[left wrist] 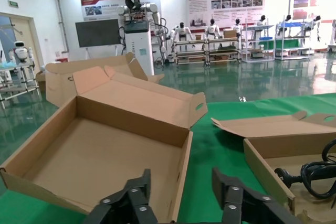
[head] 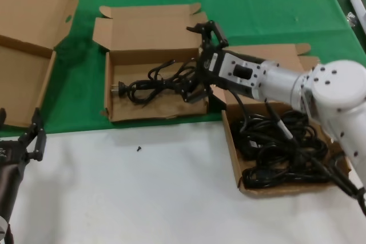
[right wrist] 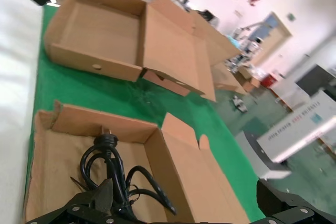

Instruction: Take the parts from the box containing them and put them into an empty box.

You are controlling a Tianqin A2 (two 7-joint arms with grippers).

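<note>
Right tool [head: 201, 61], on the end of a white arm, hangs over the right end of the middle cardboard box [head: 123, 115]. Its black fingers [head: 214, 31] are spread wide apart, one up by the box's back wall and the other low by the cable, and nothing is gripped between them. In the right wrist view the same spread shows, with the two fingertips far apart at the edge of the picture [right wrist: 178, 208].

That middle box sits on a green cloth [head: 257, 4] and has splayed side flaps. One black power cable [head: 154, 84] lies inside it, its plug [head: 117, 90] pointing toward the box's left wall.

Just to the right stands another cardboard box [head: 234, 152], straight-walled, partly under the white arm. It holds a tangled heap of black cables [head: 280, 147]. Its front part rests on the white counter [head: 143, 198].

A larger open cardboard box [head: 23, 55] lies well to the left on the green cloth, with nothing visible in it.

Left tool [head: 31, 141], black, waits low at the left edge over the white counter, near the larger box. Its fingers [left wrist: 131, 198] stand apart and hold nothing.

A small dark speck [head: 138, 148] lies on the white counter in front of the middle box.
</note>
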